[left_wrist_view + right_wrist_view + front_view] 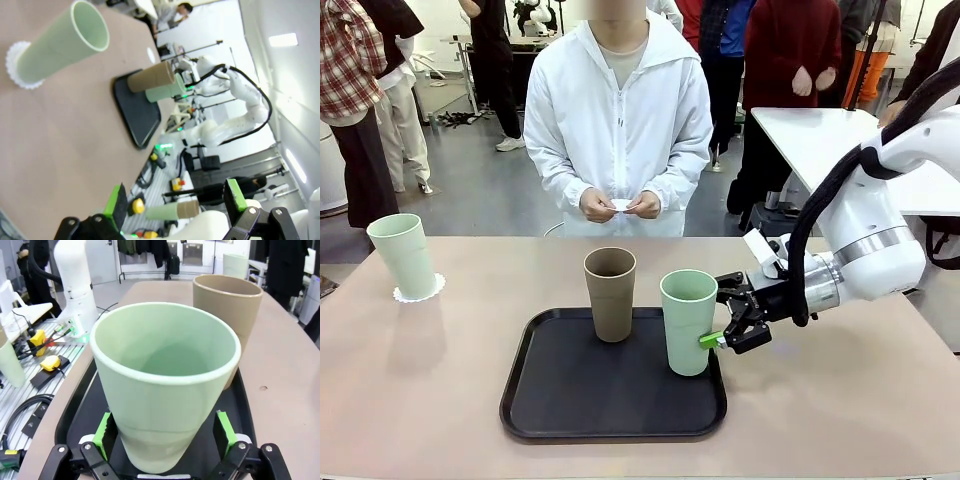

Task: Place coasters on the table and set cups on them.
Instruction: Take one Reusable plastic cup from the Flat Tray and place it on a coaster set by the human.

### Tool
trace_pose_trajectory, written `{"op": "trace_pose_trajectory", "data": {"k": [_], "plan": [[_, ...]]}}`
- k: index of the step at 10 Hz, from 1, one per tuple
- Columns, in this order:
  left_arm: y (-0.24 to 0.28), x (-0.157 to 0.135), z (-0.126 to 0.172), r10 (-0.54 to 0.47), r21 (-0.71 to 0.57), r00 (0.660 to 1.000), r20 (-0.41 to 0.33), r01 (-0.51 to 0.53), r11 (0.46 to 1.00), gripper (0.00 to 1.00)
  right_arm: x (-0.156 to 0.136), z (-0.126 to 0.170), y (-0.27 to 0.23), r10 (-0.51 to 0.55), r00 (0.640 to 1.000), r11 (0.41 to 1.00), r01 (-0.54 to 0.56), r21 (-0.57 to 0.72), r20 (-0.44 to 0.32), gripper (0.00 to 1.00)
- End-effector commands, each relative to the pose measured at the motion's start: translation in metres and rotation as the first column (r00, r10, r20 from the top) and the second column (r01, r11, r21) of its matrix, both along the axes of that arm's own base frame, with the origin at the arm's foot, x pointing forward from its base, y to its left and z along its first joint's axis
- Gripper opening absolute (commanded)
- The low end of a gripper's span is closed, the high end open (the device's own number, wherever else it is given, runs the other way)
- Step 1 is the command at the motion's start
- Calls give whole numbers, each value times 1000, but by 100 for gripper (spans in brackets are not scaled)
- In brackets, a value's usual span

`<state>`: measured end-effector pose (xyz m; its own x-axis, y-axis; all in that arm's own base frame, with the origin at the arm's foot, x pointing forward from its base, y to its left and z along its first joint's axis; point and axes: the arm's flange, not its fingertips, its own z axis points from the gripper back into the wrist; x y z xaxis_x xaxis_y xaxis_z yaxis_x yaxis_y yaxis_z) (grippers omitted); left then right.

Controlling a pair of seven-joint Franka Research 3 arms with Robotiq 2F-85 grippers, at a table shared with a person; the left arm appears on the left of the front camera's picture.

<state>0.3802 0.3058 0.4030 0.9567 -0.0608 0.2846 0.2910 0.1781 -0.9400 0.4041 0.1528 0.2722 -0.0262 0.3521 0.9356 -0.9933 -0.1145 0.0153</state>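
One mint green cup (405, 255) stands on a scalloped white coaster (420, 291) at the far left of the beige table (840, 400). A brown cup (610, 293) and a second mint cup (688, 320) stand upright on the black tray (615, 415). My right gripper (716, 312) is open, reaching in from the right with a finger on either side of that mint cup (165, 385); its green pads (103, 432) sit close to the cup's lower wall. My left gripper (177, 202) is open and empty, off the table's left side and well away from the cup on its coaster (65, 42).
A person in a white jacket stands at the far edge, holding a small white coaster (621, 205) in both hands. A white glossy table (820, 130) is at the back right. Bare tabletop lies left and right of the tray.
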Motion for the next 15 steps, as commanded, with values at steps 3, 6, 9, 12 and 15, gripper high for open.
{"op": "trace_pose_trajectory", "data": {"k": [3, 6, 9, 12, 15], "plan": [[1, -1, 2, 5, 7, 1000, -5, -5, 1000, 100, 6, -6, 12, -1, 1000, 1000, 1, 9, -7, 100], [1, -1, 2, 5, 7, 1000, -5, -5, 1000, 100, 3, -7, 19, 46, 998, 999, -45, 18, -49, 100], [1, -1, 2, 5, 7, 1000, -5, -5, 1000, 100, 1, -9, 28, 90, 993, 996, -88, 33, -82, 100], [1, -1, 2, 5, 7, 1000, -5, -5, 1000, 100, 1, -10, 29, 104, 990, 993, -97, 69, -100, 41], [1, -1, 2, 5, 7, 1000, -5, -5, 1000, 100, 1, -10, 27, 98, 989, 994, -91, 59, -111, 38]]}}
